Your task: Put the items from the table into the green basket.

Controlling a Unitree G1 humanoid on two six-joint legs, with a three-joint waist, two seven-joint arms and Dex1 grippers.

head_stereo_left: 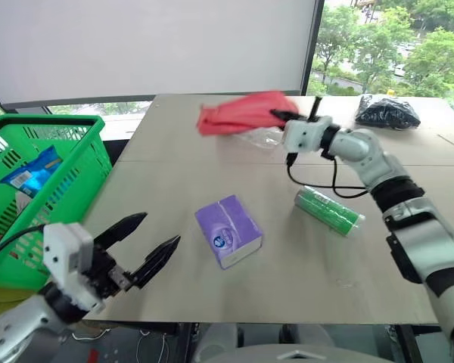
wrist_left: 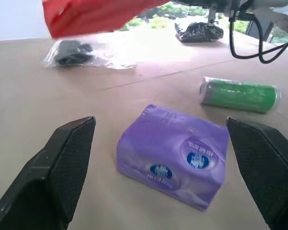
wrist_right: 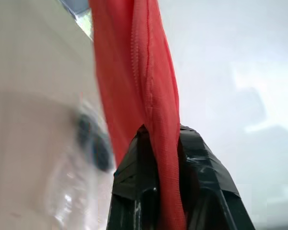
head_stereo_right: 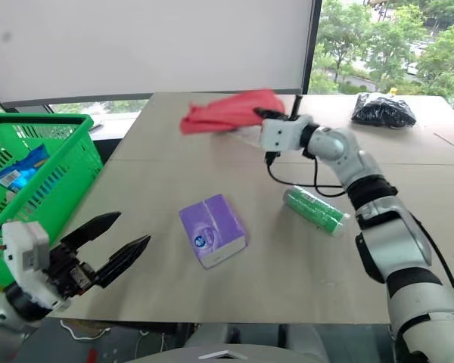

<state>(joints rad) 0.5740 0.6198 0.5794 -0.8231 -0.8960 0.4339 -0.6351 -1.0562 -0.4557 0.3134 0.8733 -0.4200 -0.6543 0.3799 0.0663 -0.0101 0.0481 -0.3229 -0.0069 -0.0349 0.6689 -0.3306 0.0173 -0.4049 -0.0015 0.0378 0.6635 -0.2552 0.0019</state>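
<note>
The right gripper (head_stereo_left: 278,115) fingers pinch the coral-red fabric pouch (head_stereo_left: 238,111) above the worktop (head_stereo_left: 303,257); the left gripper (head_stereo_left: 147,246) fingers stand spread, bare worktop between them and the purple tissue pack (head_stereo_left: 228,230).

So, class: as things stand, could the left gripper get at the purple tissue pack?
Probably yes: the left gripper is open, facing the purple tissue pack, with bare table between.

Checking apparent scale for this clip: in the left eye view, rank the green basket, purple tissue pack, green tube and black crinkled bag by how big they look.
1. green basket
2. purple tissue pack
3. green tube and black crinkled bag: look alike; the bag lies farther away, so unranked.
</note>
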